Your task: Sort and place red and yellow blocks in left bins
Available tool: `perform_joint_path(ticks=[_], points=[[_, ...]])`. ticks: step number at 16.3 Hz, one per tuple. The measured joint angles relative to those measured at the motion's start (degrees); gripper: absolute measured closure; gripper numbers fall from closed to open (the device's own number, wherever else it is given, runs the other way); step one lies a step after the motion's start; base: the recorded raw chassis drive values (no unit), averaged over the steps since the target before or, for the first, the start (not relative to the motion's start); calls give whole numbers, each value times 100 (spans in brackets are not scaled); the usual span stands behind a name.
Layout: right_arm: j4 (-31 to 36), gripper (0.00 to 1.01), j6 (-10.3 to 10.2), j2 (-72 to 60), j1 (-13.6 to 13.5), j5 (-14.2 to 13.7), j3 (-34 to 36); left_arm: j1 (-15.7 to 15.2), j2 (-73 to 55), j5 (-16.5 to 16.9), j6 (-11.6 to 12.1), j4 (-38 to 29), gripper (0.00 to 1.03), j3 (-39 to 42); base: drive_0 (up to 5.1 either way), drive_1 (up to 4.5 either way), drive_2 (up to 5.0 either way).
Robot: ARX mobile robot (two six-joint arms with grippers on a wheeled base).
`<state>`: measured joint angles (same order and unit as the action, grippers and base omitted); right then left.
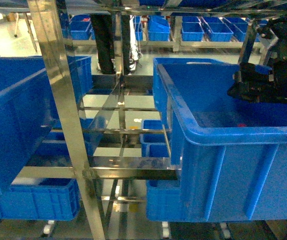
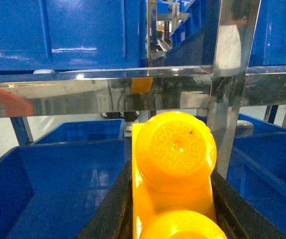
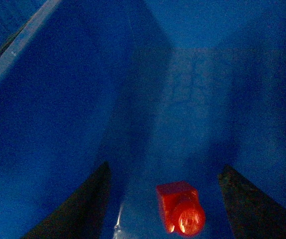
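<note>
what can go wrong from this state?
1. The right claw is open inside a crate, and the red block lies between its fingers, apparently on the floor. If that is the wrong crate, the block is misplaced.
2. The left claw holds the yellow block near a steel shelf rail. Moving up could strike it.
</note>
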<state>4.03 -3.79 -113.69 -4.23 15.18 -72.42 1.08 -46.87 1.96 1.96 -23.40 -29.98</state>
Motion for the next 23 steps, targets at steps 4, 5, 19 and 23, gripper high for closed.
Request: perform_joint_path(ticks=[4,5,19,23], points=[[533,2,-363,966,-72,57,885,0,0,0,0,0,74,0,0,0,0],[597,4,-485,1464,-59,136,1263,0,0,0,0,0,74,0,0,0,0],[-876,3,-2767,6645,330,970,3744,-149,-63,-24,76,-111,74,37,0,0,0],[-710,3,-2752,6304,767,1189,3731,-914,-1781,564,809,-750,74,527,0,0,0]])
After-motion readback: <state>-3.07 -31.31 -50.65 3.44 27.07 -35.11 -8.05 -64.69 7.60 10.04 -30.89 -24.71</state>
